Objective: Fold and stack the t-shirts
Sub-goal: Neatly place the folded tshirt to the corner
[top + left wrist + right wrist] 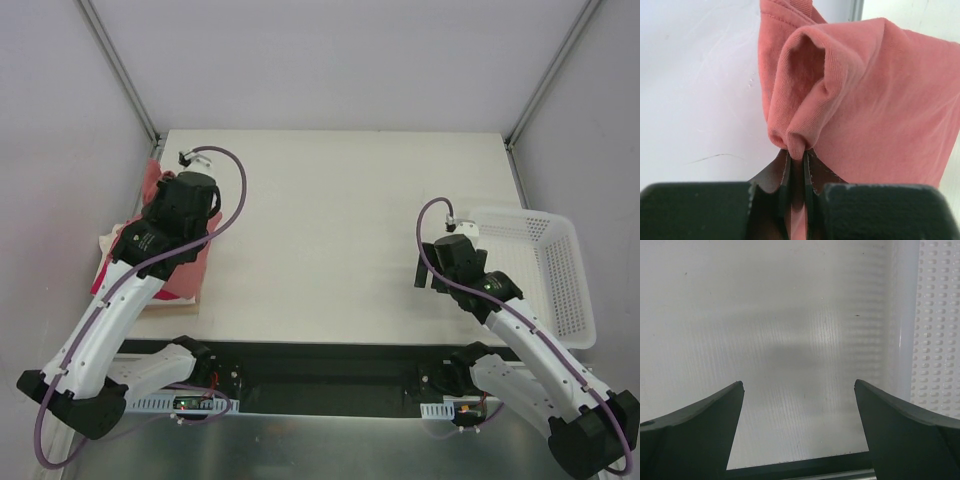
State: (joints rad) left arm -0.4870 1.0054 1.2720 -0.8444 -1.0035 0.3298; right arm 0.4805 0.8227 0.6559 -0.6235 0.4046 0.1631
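Under the left arm [110,310], t-shirts [195,265] lie, perhaps stacked.

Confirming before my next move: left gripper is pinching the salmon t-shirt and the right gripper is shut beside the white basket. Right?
Not quite: the right gripper is open, jaws wide apart and empty, as the right wrist view shows. The left gripper does pinch the salmon t-shirt, and the white basket is beside the right gripper.

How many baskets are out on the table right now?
1: the white mesh basket sits at the table's right edge, just right of the open right gripper. The left arm covers part of the left edge, so something could be hidden there.
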